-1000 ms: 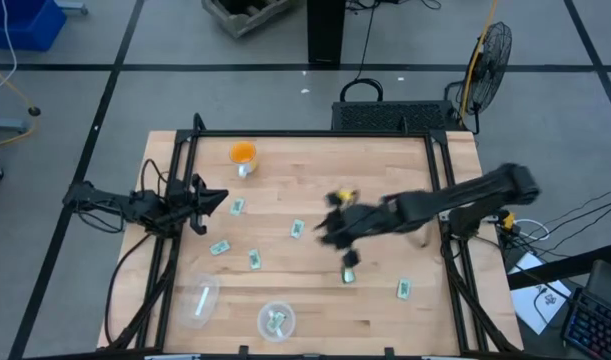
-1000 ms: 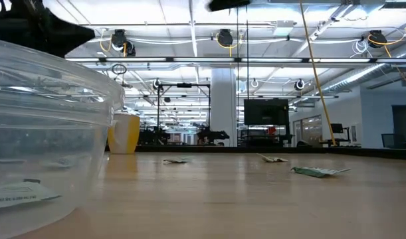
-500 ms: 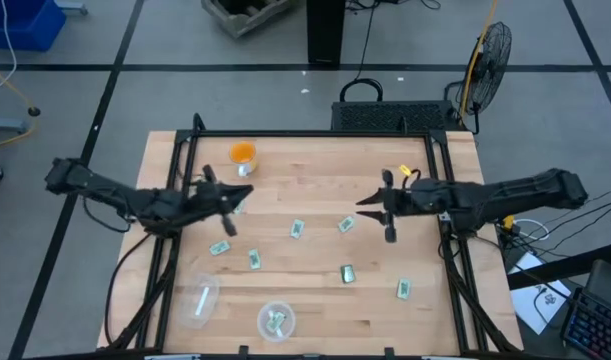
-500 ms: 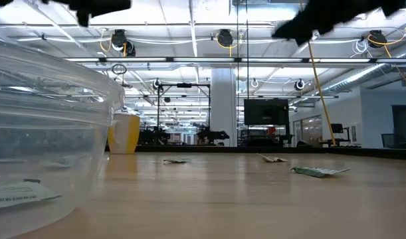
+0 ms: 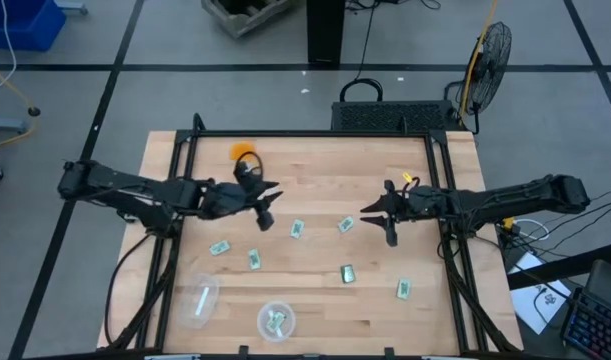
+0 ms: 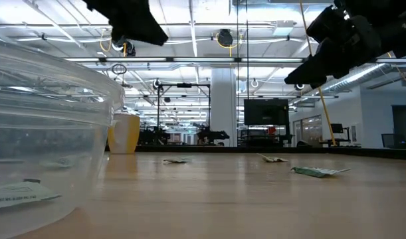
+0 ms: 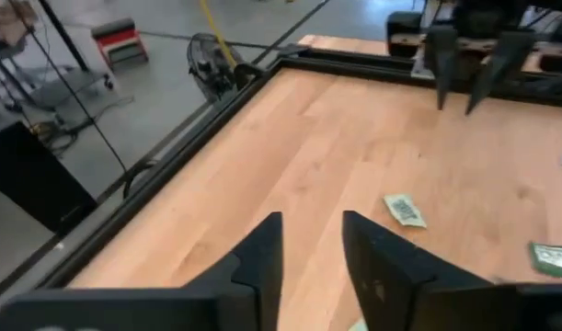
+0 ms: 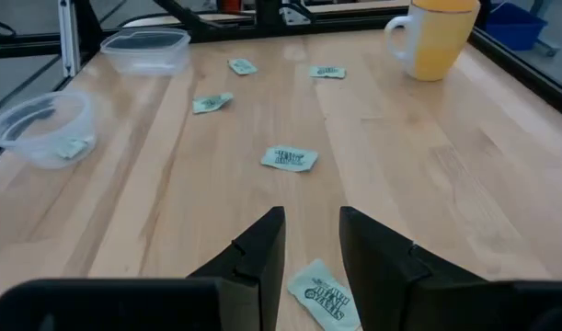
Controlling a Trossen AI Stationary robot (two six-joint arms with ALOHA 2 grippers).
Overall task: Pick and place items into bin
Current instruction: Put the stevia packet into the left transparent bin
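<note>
Several small pale green and white packets lie flat on the wooden table, among them one [image 5: 298,229], one [image 5: 346,225] and one [image 5: 347,272]. A clear round bin [image 5: 276,318] stands by the near edge with one packet in it. My left gripper [image 5: 269,205] hovers open left of the table's middle; its wrist view shows the open fingers [image 7: 313,253] above bare wood, a packet [image 7: 405,210] ahead. My right gripper [image 5: 377,212] hovers open right of the middle; in its wrist view [image 8: 310,241] a packet [image 8: 322,292] lies just below the fingertips.
An orange-yellow mug [image 5: 243,152] [image 8: 435,37] stands near the far-left corner. A second clear container [image 5: 200,300] lies left of the bin. Black frame rails run along the table's left and right sides. In the low view the bin [image 6: 43,133] fills the left foreground.
My right gripper has drawn back from the table's middle toward the right edge, and the packet that lay under it now shows. My left gripper has moved from the left rail toward the table's middle. No packet has shifted.
</note>
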